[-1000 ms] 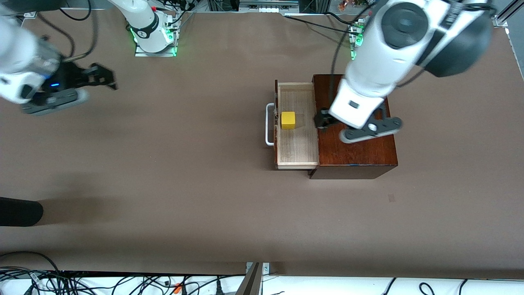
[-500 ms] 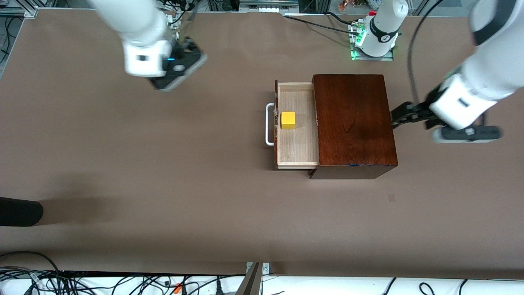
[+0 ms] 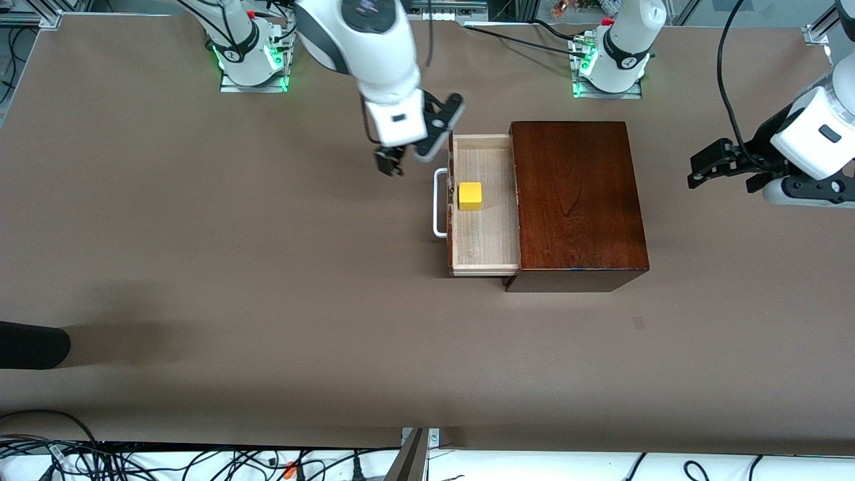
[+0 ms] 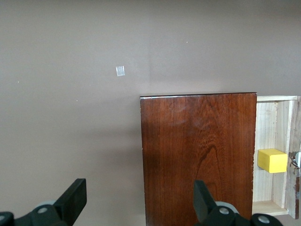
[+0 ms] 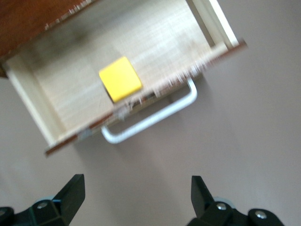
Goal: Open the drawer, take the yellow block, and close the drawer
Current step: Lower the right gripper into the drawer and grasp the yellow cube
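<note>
The drawer [image 3: 486, 234] of the dark wooden box [image 3: 578, 200] stands pulled out, white bar handle [image 3: 439, 204] toward the right arm's end. The yellow block [image 3: 470, 196] sits on its pale floor near the handle. My right gripper [image 3: 391, 162] is open and empty over the table just beside the handle; its wrist view shows the drawer [image 5: 70, 80], the handle [image 5: 155, 120], the block [image 5: 120, 78] and the gripper [image 5: 136, 195]. My left gripper [image 3: 700, 172] is open and empty over the table beside the box, toward the left arm's end; its wrist view shows the gripper [image 4: 138, 202], the box [image 4: 197, 155] and the block [image 4: 272, 160].
A small pale mark [image 3: 639, 323] lies on the brown table nearer the front camera than the box. A dark object [image 3: 30, 344] juts in at the table's edge at the right arm's end. Cables run along the near edge.
The right arm has swung from its end of the table to beside the drawer handle. The left gripper has moved off the box top toward the left arm's end. Drawer and block have not moved.
</note>
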Controlling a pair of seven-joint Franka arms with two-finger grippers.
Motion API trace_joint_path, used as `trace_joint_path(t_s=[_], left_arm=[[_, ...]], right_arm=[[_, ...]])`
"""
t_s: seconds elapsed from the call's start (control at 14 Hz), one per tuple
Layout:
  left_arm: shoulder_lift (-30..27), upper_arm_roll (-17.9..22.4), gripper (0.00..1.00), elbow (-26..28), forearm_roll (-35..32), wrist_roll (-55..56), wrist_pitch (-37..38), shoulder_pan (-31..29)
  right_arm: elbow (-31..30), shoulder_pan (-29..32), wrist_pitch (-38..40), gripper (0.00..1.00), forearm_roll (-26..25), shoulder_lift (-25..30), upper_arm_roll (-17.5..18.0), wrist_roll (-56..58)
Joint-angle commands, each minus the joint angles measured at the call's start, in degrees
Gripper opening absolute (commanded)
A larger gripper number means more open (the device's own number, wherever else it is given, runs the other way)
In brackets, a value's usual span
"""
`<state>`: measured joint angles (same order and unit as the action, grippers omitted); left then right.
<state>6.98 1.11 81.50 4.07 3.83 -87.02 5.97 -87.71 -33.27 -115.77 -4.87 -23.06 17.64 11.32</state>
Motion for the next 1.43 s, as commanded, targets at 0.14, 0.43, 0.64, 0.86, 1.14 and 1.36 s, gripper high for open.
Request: trace_joint_path(t_s=[0.14,0.43,0.64,0.86,1.14,1.36], left_arm=[[-1.97,1.00,1.00,2.09,-2.30,-6.55,0.10,0.18],[-1.97,0.30,1.00,2.00,-4.16,-5.94,0.01,0.27],[-1.97,0.21,1.00,2.09,-4.24,-5.94,0.19,0.62],[-1.88,0.21,1.00,2.00,-4.24,-5.94,0.27,0.53],[-1.79,0.21,1.00,1.74,-4.16,-5.94,0.27,0.53],[-1.79,0.30,1.00,1.47,-4.16,-6.02,0.54,0.45]], right_arm=[[13.68,-6.35,-4.37,1.00,-10.57,-15.33,-0.67,3.26],[16.43,-9.71,-4.91,1.00,-14.99,-18.60,-0.76,4.06],[16.34,-10.24,-4.82,1.00,-16.48,-18.60,-0.76,5.28],[16.34,-9.98,-4.82,1.00,-16.75,-18.96,-0.94,9.32],[16.17,-9.54,-4.47,1.00,-16.66,-19.57,-1.03,11.09],[16.17,-9.54,-4.91,1.00,-16.57,-20.80,-1.02,12.05]])
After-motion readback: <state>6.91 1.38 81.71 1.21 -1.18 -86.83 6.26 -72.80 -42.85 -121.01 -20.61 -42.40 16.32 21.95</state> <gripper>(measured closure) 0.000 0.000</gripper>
